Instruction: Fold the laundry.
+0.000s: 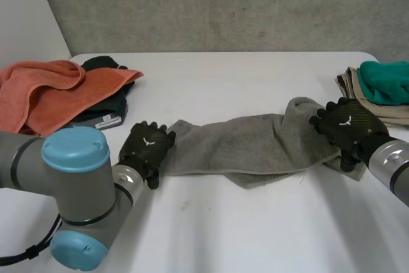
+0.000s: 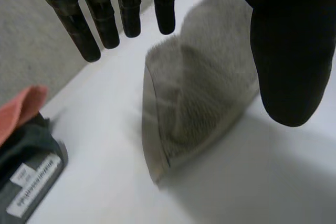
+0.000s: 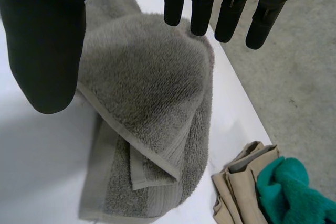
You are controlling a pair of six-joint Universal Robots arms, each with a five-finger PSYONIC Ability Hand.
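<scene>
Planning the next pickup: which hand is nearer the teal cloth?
Right. The right hand is over one end of the grey towel, just beside the teal cloth; the left hand is at the towel's opposite end.

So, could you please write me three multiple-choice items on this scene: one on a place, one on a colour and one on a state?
1. Where does the teal cloth lie?
A) on the floor
B) on the beige stack
C) in a basket

2. What colour is the towel whose end lies under the right hand?
A) grey
B) orange
C) teal

3. How is the right hand?
A) curled round the towel
B) holding the teal cloth
C) open over the towel's end

Key: 1 B, the teal cloth sits on top of the folded beige cloths. 2 A, the towel is grey in every view. 3 C, the right wrist view shows straight fingers above the towel.
</scene>
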